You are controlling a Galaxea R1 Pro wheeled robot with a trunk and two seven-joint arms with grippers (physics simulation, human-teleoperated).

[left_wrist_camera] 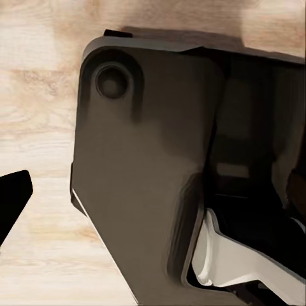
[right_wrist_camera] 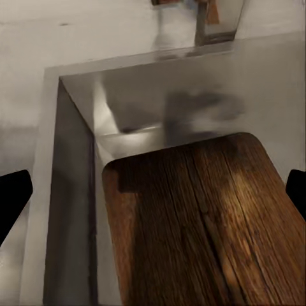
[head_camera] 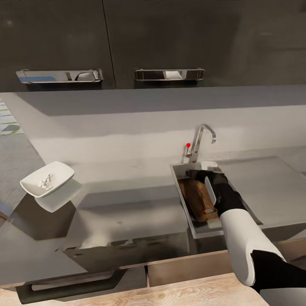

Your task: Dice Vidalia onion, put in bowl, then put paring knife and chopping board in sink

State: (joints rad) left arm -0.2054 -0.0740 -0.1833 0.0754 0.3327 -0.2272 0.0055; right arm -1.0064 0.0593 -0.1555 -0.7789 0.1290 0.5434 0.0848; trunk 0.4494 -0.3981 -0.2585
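Observation:
The dark brown chopping board (head_camera: pixel 196 199) lies tilted inside the sink (head_camera: pixel 180 182), and its grain is close up as the chopping board (right_wrist_camera: pixel 197 223) in the right wrist view. I can't make out the paring knife (head_camera: pixel 210 193) on the board. My right gripper (head_camera: pixel 199 174) hangs low over the board's far end; its fingertips (right_wrist_camera: pixel 13 204) stand wide apart, open and holding nothing. The white bowl (head_camera: pixel 47 179) at the countertop's (head_camera: pixel 127 204) left holds the diced onion (head_camera: pixel 46 182). My left gripper (left_wrist_camera: pixel 153 197) points down at the wood floor and looks open.
The chrome tap (head_camera: pixel 203 138) with its red knob (head_camera: pixel 188 145) stands just behind the sink. Dark wall cabinets (head_camera: pixel 106 42) with metal handles hang above. The drainboard wing (head_camera: pixel 267 187) stretches to the right. A drawer handle (head_camera: pixel 72 287) sits under the counter's front edge.

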